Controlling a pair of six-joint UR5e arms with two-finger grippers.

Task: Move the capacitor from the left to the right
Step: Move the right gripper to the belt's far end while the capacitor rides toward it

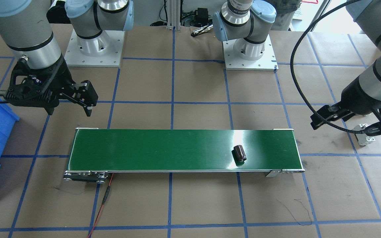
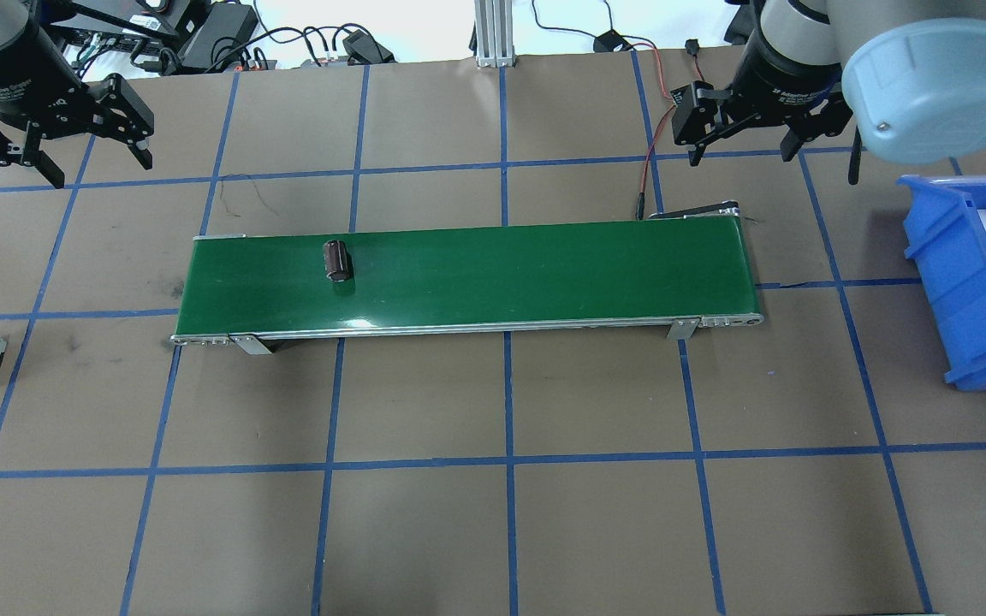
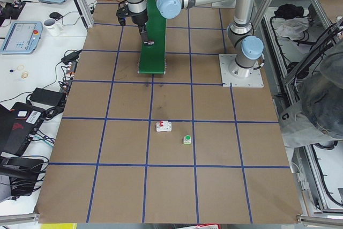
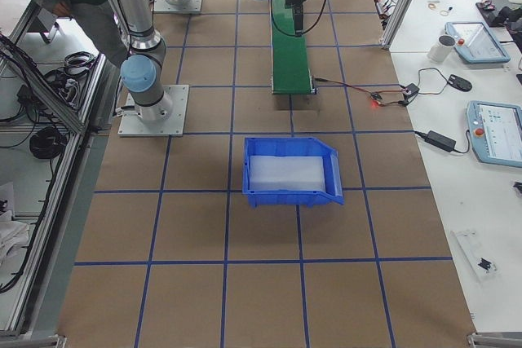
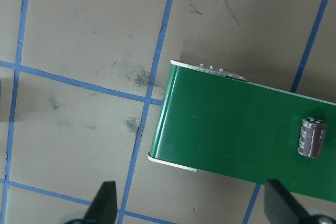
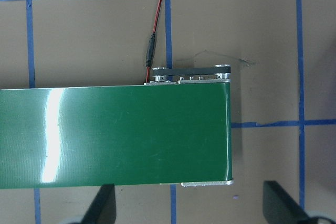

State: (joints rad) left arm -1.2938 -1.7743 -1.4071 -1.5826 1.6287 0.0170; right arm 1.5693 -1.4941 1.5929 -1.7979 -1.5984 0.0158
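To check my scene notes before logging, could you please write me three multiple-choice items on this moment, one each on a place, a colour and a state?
1. Where is the capacitor?
A: on the green belt, toward the robot's left end.
B: on the floor.
C: held in the air.

2. What colour is the bin?
A: red.
B: yellow.
C: blue.

3. How is the left tool?
A: shut on the capacitor.
B: open and empty.
C: out of view.

Answers:
1 A, it lies on its side on the belt.
2 C, its walls are blue.
3 B, its fingers stand wide apart with nothing between them, clear of the belt.
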